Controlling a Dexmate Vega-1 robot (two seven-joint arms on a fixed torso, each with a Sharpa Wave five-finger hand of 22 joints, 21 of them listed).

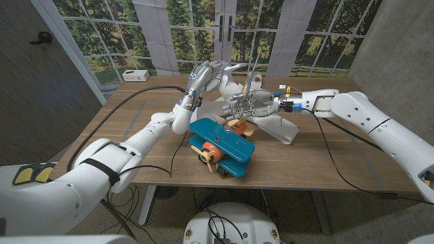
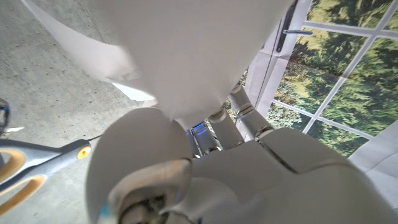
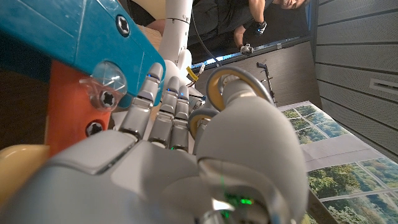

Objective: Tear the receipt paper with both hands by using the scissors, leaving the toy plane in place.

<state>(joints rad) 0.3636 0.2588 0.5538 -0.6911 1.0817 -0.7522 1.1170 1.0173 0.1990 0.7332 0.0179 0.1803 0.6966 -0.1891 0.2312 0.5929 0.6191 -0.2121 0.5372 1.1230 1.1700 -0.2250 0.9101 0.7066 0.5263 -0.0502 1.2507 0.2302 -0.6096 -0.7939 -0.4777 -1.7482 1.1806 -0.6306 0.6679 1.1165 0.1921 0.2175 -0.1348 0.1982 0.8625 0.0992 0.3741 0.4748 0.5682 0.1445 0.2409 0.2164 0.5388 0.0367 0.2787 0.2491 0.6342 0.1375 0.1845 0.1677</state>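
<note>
Over the middle of the table, my left hand (image 1: 207, 73) grips the upper end of the white receipt paper (image 1: 279, 129), which trails down to the right onto the wood. In the left wrist view the paper (image 2: 186, 50) rises from my left hand (image 2: 205, 180). Just right of it, my right hand (image 1: 249, 105) holds the grey scissors (image 1: 249, 83) by their yellow-lined loops, blades pointing up beside the paper. The loops (image 3: 227, 84) ring the fingers of my right hand (image 3: 186, 168). The teal and orange toy plane (image 1: 220, 144) sits on the table in front of both hands.
A small white box (image 1: 135, 74) stands at the table's (image 1: 325, 163) back left corner. Black cables run across the left and right parts of the tabletop. A person (image 3: 249, 18) shows in the right wrist view. The scissors (image 2: 43, 163) also show beside my left hand.
</note>
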